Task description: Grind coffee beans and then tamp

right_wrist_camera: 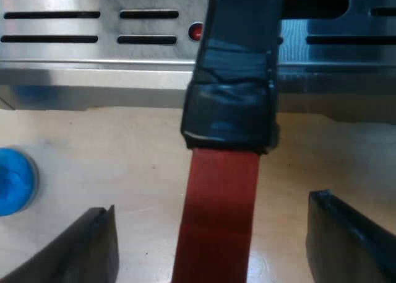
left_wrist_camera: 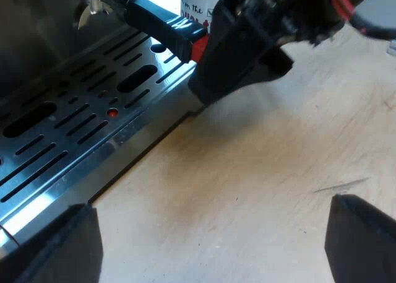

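We see the espresso machine [left_wrist_camera: 37, 23] first, its slotted steel drip tray [left_wrist_camera: 74, 128] running along the edge of the pale wooden desk [left_wrist_camera: 260, 171]. Our left gripper [left_wrist_camera: 211, 227] hangs over the bare desk just beside the tray, its fingers spread wide with nothing between them. The holder [left_wrist_camera: 93, 4] sits at the machine's front, and its dark handle [right_wrist_camera: 238, 78] reaches out over the tray. Our right gripper [right_wrist_camera: 211, 204] is at the handle's red end [right_wrist_camera: 216, 215], with a finger on either side, spread and not touching it. A white mug [left_wrist_camera: 201, 4] with printed writing stands beyond the handle. The blue tamper [right_wrist_camera: 15, 181] rests on the desk near the tray's front. A small red dot [right_wrist_camera: 195, 30] shows in the tray grate.
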`<state>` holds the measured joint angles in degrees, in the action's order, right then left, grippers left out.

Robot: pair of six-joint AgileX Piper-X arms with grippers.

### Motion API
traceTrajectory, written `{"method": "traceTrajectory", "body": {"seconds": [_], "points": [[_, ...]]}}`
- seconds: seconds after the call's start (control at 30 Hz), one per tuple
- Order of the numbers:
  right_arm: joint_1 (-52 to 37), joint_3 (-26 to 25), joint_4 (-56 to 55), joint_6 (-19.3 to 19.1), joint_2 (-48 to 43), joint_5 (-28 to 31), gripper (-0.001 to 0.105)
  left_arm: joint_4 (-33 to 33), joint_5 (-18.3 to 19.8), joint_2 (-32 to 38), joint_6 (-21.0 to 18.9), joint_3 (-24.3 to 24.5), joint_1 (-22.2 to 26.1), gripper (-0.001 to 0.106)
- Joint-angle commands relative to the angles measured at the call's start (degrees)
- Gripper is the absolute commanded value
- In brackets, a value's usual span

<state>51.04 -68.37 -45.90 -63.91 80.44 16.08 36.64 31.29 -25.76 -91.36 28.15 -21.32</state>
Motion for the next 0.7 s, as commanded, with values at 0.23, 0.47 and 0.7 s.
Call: {"method": "traceTrajectory", "body": {"seconds": [0.23,0.47,0.7], "points": [[-1.5,-0.5,2.4,-0.6,2.4,-0.1,0.065,-0.9,1.1,0.1,0.2,0.1,-0.2,0.08],[-3.5,-0.5,2.5,-1.1,3.3,-1.3,0.065,-0.9,1.1,0.1,0.2,0.1,-0.2,0.08],[-3.5,-0.3,4.2,-2.1,4.2,-1.8,0.065,-0.9,1.1,0.1,0.2,0.1,-0.2,0.08]]}}
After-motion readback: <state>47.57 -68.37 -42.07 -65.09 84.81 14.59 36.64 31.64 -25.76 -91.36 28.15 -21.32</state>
